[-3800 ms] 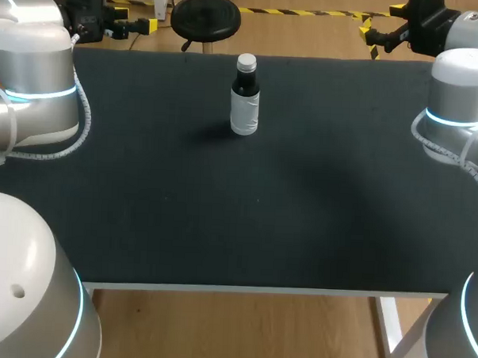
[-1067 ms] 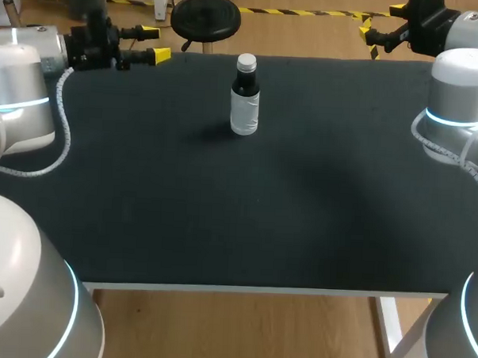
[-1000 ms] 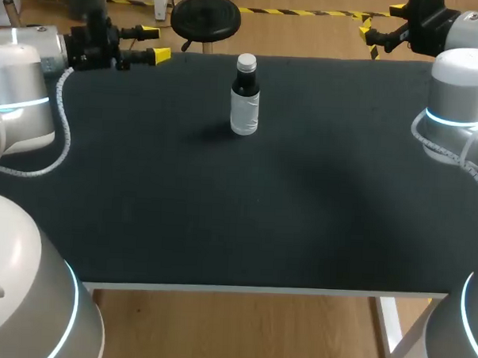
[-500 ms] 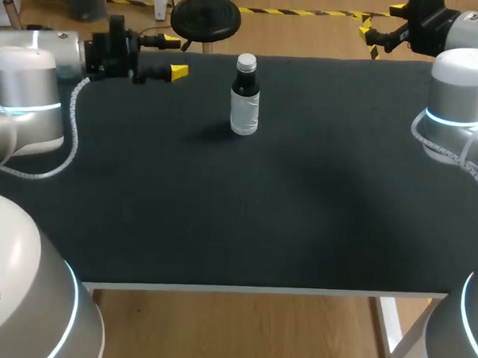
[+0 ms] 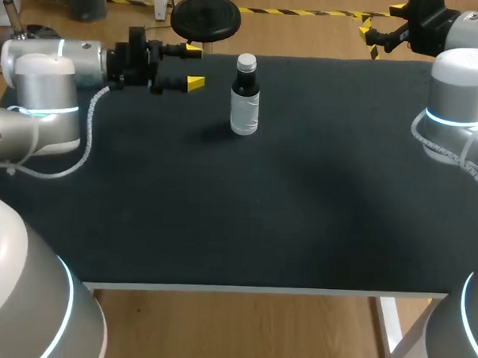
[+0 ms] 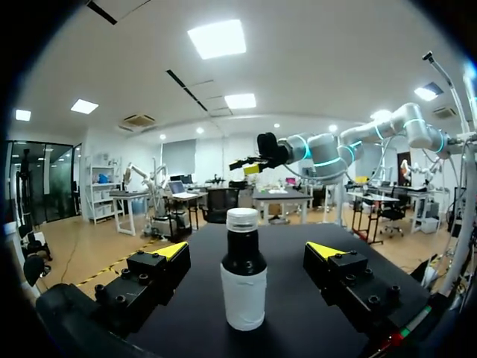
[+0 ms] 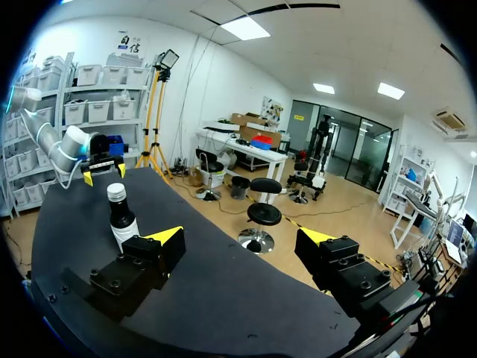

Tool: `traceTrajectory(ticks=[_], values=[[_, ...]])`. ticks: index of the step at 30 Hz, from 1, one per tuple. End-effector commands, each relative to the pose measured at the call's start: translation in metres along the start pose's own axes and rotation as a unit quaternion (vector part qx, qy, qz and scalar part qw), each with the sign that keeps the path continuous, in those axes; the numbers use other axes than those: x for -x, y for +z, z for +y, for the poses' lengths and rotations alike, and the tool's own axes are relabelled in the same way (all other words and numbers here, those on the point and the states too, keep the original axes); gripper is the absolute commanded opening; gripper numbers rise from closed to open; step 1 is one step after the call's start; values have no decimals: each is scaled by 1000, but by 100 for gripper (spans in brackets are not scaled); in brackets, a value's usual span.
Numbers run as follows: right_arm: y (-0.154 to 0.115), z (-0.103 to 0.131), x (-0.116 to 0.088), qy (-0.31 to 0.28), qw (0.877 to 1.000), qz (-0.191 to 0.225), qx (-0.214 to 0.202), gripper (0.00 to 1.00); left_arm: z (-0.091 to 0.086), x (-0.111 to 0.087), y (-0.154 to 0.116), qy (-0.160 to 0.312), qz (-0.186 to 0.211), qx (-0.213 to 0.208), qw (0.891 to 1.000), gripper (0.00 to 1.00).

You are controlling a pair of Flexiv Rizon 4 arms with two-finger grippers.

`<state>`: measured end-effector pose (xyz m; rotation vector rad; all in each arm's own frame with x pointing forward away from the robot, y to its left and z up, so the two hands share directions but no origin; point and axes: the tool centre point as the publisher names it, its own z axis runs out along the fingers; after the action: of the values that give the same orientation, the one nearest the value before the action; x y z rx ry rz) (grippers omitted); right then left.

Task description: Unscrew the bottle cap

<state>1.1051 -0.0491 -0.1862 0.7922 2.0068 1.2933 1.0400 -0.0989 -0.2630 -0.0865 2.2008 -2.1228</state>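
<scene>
Bottle point(image 5: 244, 106) stands upright toward 12 o'clock on the table point(image 5: 221, 218), cap point(image 5: 246, 63) on. Left gripper point(image 5: 195, 67) hangs at its 9 o'clock, fingers apart, not touching it. Right gripper point(image 5: 381, 20) sits well off at the bottle's 2 o'clock, fingers also spread

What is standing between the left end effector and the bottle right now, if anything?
Nothing visible. The left end effector is open and apart from the bottle, facing it from the side, with only bare black table between them. In the left wrist view the bottle stands upright ahead of the end effector, unobstructed.
</scene>
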Motion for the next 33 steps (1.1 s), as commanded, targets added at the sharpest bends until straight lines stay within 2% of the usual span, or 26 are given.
traceTrajectory(ticks=[1, 15, 33], values=[[-1, 0, 0, 0, 1000, 0, -1, 100, 10, 8, 9, -1, 28, -9, 1000, 100], [-1, 0, 0, 0, 1000, 0, -1, 100, 19, 12, 41, -17, 55, -15, 998, 100], [-1, 0, 0, 0, 1000, 0, -1, 100, 21, 10, 72, -15, 91, -12, 996, 100]])
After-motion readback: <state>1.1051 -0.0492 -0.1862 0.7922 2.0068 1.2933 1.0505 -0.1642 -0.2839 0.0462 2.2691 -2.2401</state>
